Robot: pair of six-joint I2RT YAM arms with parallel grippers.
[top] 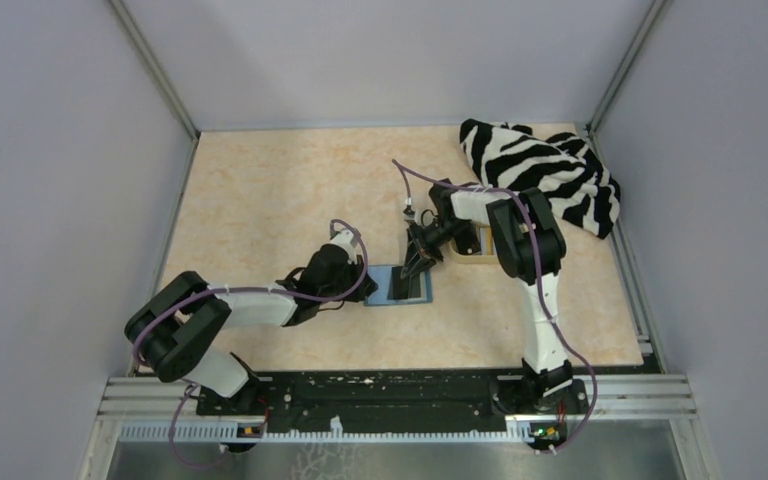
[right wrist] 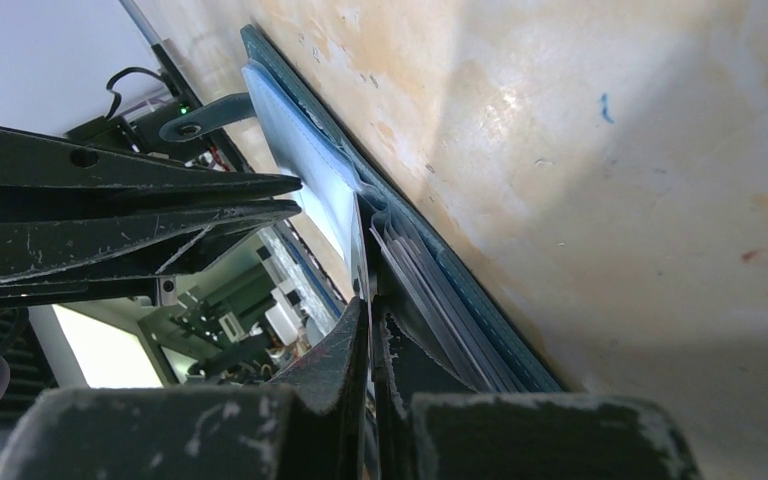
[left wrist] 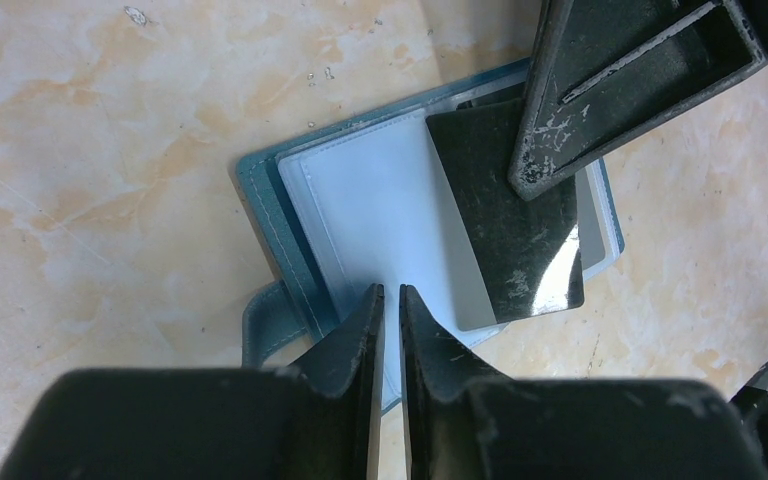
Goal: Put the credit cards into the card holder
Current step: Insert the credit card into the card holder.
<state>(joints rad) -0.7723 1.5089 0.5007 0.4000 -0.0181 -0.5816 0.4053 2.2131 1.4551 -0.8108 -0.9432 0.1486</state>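
Left wrist view: the card holder (left wrist: pixel 260 195) lies open on the desk (left wrist: pixel 110 150), a black credit card (left wrist: pixel 510 255) across its 3 o'clock page, clenched at its 12 o'clock end by the right tool (right wrist: pixel 370 318). At 6 o'clock the left tool (left wrist: pixel 388 300) has its jaws nearly together over the clear page; whether it grips, I cannot tell.

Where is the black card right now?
Mid-table in the top view, the black card sits on the open card holder, pinched by the right gripper.
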